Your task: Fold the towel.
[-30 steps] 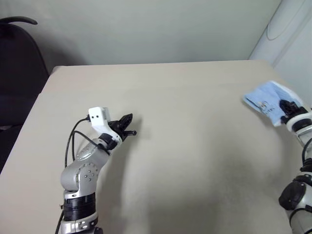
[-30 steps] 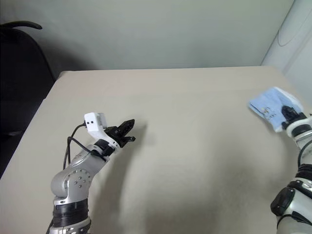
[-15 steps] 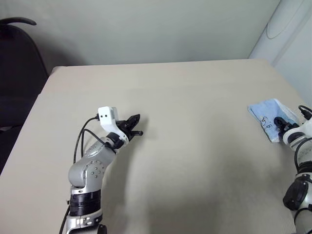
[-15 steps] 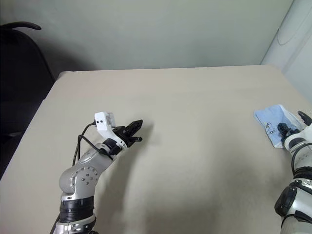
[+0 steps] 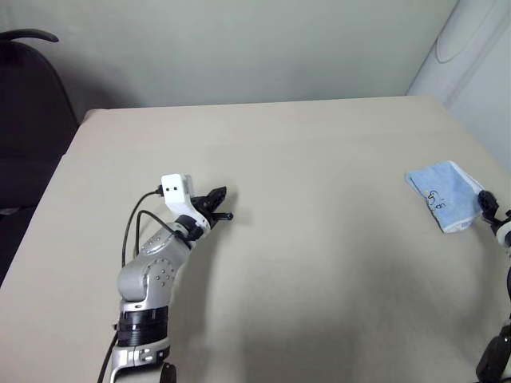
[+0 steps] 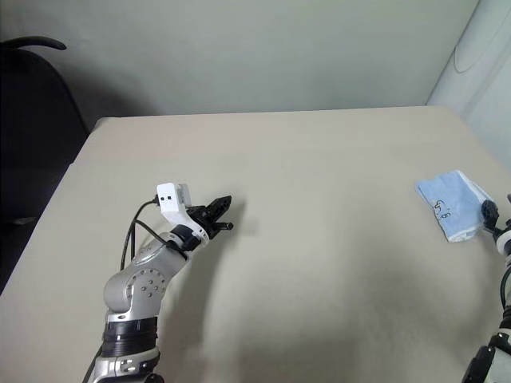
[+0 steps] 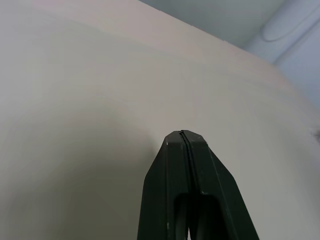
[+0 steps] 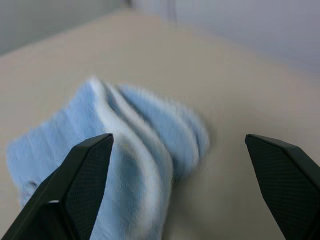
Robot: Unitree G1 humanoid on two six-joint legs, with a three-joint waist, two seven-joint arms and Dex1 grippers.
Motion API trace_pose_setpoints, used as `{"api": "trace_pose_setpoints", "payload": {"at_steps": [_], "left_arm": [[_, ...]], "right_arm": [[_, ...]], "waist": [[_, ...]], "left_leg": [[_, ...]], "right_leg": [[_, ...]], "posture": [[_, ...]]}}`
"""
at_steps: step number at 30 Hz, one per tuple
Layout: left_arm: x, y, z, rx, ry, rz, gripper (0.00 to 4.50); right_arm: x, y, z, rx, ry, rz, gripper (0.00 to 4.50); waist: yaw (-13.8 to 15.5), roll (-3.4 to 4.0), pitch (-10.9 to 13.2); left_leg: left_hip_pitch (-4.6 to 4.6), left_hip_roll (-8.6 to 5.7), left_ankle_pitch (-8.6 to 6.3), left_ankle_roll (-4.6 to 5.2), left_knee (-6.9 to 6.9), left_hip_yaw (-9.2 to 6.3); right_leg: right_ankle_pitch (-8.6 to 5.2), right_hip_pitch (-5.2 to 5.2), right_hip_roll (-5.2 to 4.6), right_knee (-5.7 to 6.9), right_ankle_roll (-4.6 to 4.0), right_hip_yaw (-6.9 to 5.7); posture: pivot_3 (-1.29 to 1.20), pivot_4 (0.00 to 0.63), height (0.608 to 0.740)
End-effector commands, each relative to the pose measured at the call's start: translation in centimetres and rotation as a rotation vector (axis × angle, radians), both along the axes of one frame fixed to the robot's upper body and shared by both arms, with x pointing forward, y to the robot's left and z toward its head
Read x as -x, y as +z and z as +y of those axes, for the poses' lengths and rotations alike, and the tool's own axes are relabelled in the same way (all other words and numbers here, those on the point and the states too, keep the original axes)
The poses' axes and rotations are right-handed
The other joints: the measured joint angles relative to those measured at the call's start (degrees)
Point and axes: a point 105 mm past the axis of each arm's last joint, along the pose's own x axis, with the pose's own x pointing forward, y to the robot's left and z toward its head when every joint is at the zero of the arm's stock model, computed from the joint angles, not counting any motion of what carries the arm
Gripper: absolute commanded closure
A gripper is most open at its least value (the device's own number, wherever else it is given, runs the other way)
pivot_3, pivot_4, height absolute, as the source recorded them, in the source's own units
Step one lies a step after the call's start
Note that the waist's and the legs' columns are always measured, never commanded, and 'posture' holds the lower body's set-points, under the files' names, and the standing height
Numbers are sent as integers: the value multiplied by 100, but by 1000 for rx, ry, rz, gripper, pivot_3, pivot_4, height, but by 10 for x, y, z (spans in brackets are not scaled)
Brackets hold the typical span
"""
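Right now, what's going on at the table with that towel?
The towel lies folded into a small bundle near the right edge of the table. The right gripper sits at its right edge with jaws wide open, holding nothing. The left gripper hovers shut over the bare left part of the table, away from the towel.
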Motion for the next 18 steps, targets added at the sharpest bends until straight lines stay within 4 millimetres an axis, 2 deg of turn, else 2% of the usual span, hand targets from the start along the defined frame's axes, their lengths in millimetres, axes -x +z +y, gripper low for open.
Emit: {"api": "trace_pose_setpoints", "payload": {"at_steps": [1,6,8,11,13,18], "left_arm": [[-3,9,-2,-172,-14,-110,4500],[-4,0,-6,-214,-20,-122,4500],[-3,-3,-6,-218,-14,-120,4500],[-1,-6,-1,-225,1,-120,4500],[0,-5,5,-232,17,-121,4500],[6,-5,16,-241,70,-121,4500]], "right_arm": [[-11,29,65,264,280,-74,34],[-20,10,151,254,669,-56,34],[-25,-4,173,267,750,-27,34],[-37,-22,195,270,796,1,34],[-42,-27,207,261,822,1,34],[-50,-33,222,255,873,-5,34]], "waist": [[-38,-1,0],[-46,-4,-2],[-34,-4,-2],[-47,-4,-2],[-42,-4,-2],[-33,-4,-2]], "left_leg": [[0,0,0,0,1,-1],[0,-1,-10,18,11,-6],[-2,-2,4,-7,11,-12],[-2,-2,6,-10,10,-14],[-4,-1,6,-10,9,-15],[-5,-1,6,-11,9,-17]], "right_leg": [[0,1,1,0,0,-1],[0,9,4,-4,3,-6],[-1,8,4,-4,4,-8],[0,8,3,-4,4,-8],[0,4,1,-4,4,-8],[0,4,-1,-4,4,-11]], "posture": [[0,150,740],[0,150,740],[0,150,740],[0,150,740],[0,150,740],[0,150,740]]}}
